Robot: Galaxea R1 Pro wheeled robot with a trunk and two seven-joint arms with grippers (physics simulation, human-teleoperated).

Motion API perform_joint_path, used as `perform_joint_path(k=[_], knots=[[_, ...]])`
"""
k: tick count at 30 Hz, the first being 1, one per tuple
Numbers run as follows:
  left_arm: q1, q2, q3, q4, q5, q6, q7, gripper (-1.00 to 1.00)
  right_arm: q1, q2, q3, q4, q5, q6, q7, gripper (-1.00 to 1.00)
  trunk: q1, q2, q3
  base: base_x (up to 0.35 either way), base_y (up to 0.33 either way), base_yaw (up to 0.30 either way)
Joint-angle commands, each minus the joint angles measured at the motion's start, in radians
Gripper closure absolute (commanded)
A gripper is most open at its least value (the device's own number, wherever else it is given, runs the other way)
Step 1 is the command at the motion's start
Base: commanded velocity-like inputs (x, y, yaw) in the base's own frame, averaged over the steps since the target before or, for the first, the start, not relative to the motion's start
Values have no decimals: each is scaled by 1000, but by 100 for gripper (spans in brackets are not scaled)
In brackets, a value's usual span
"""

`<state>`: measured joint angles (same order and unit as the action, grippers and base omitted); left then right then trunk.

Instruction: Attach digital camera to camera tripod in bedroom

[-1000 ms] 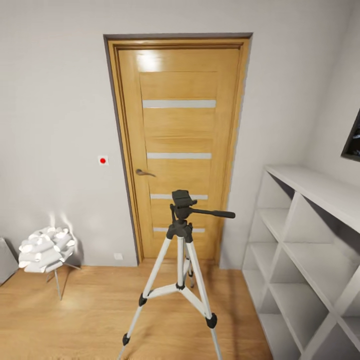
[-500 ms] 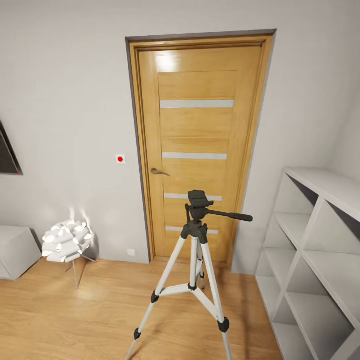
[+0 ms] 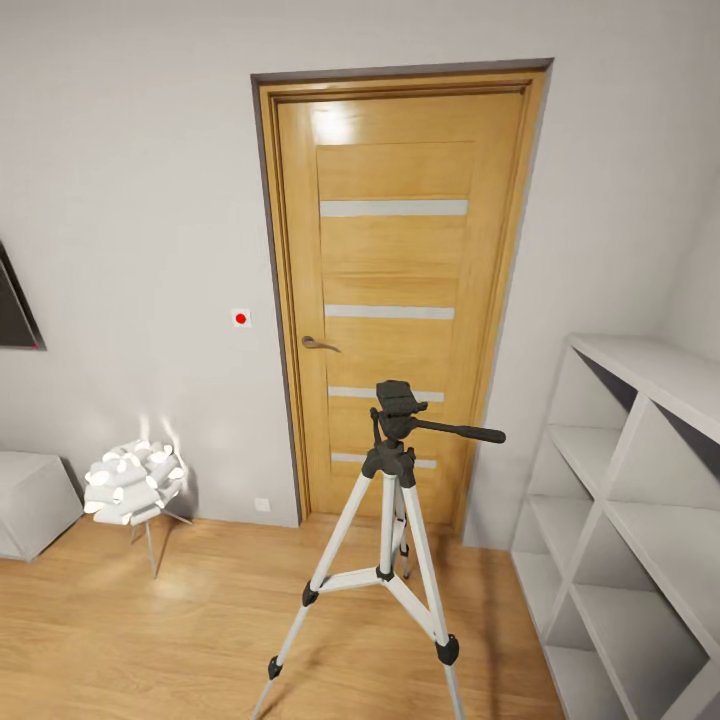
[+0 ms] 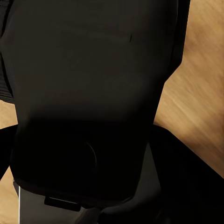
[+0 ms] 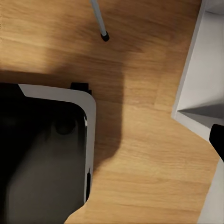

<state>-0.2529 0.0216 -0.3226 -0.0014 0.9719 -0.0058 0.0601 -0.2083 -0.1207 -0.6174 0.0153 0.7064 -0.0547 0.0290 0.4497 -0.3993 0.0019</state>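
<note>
The camera tripod (image 3: 390,500) stands on the wood plank floor of the bedroom, in front of the oak door (image 3: 395,250). Its three silver-white legs are spread, and its black head (image 3: 398,402) carries a long pan bar (image 3: 462,432) pointing right. Nothing sits on the head. One tripod foot (image 5: 105,36) rests on the floor in the right wrist view. The digital camera is out of view. A large black mass (image 4: 93,93) lies close to the left wrist lens; I cannot tell what it is. A dark tip (image 5: 218,140) pokes in at the right wrist view's edge.
A white cube shelf (image 3: 640,480) lines the right wall, close to the tripod. A white petal-shaped floor lamp (image 3: 130,482) and a pale box (image 3: 30,500) stand at the left wall. My black and white base (image 5: 46,154) rests on the floor (image 5: 140,154) near the shelf's corner (image 5: 196,93).
From one second ago to half a second ago, the head view turned left, so door, tripod and shelf slid right in the picture. Since then nothing has moved.
</note>
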Motion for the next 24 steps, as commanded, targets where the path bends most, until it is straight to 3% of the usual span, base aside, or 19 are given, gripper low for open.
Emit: perform_joint_path(k=[1,10,24], knots=[[0,0,-9,0,6,-1,1,100,0,-1,-8,2,5,-3,3,-100,0,-1,0,0,0,0],[0,-2,-9,0,5,2,1,100,0,2,-8,2,5,-2,2,-100,0,-1,0,0,-15,0],[0,-7,-9,0,6,0,1,100,0,5,-8,2,5,-1,2,-100,0,-1,0,0,-229,0]])
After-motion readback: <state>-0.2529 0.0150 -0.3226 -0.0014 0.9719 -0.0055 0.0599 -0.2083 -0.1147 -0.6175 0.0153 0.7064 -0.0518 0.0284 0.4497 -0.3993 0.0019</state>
